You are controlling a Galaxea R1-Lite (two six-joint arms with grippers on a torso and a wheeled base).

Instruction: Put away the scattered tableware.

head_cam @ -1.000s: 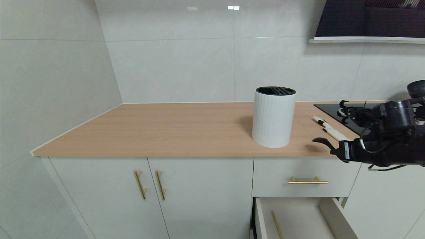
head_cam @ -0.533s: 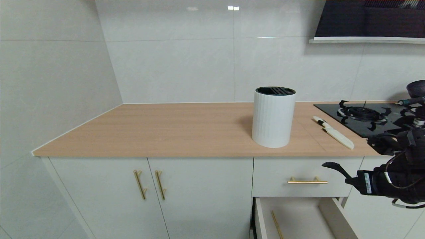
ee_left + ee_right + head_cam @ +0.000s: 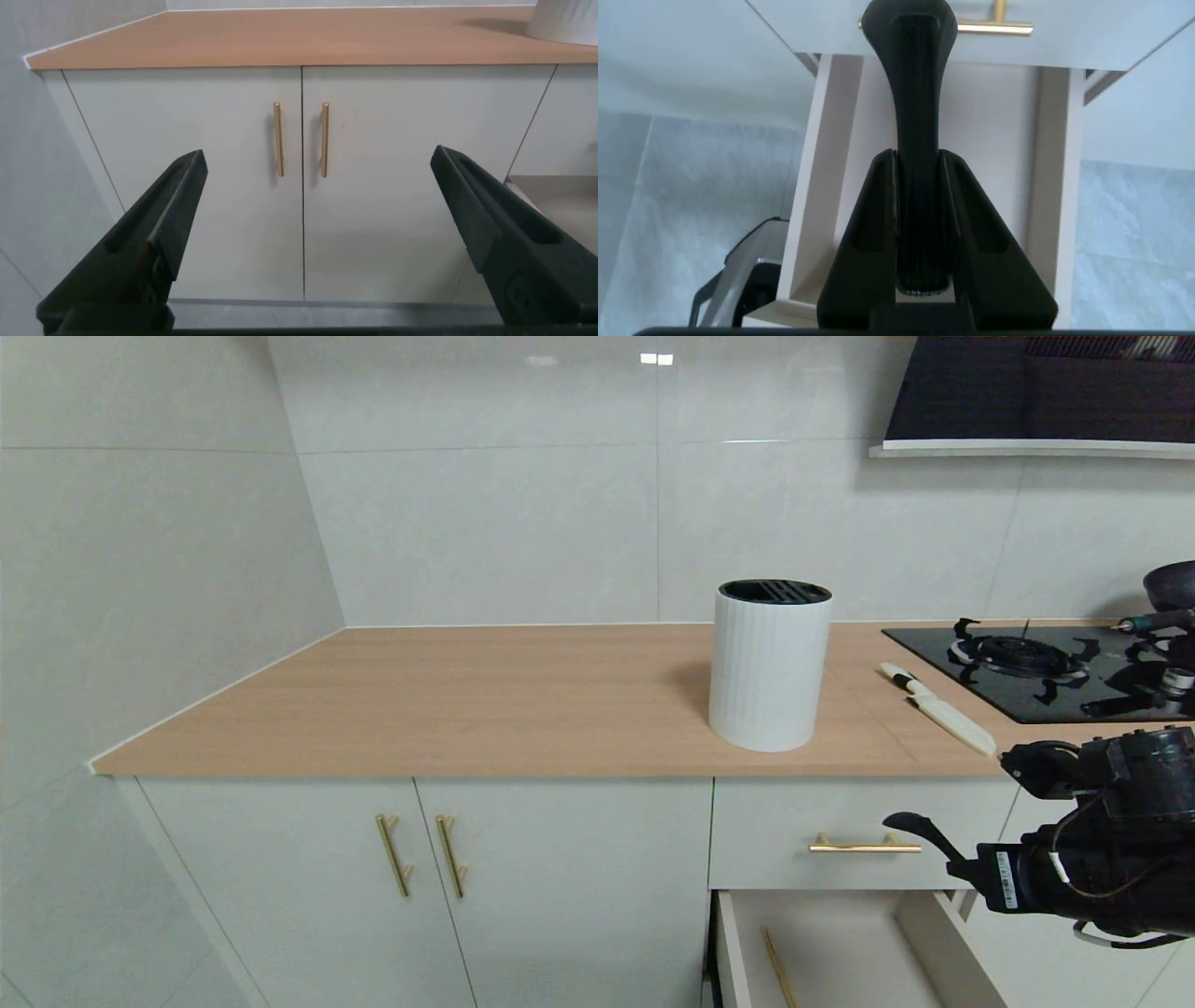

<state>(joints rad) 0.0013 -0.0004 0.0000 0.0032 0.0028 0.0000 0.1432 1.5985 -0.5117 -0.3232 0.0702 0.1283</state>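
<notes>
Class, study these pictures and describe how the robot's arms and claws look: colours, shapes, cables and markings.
The left claw has two matt black, wedge-shaped fingers. The right claw is black too, with slim, round-tipped fingers. The bulky black right arm carries a small white printed label and thin pale cables.

Pale knife (image 3: 936,707) on counter (image 3: 467,709); black utensil (image 3: 920,831) held

Matt wood-grain countertop (image 3: 513,700), ribbed matt holder (image 3: 769,667), smooth utensil (image 3: 910,140).
</notes>
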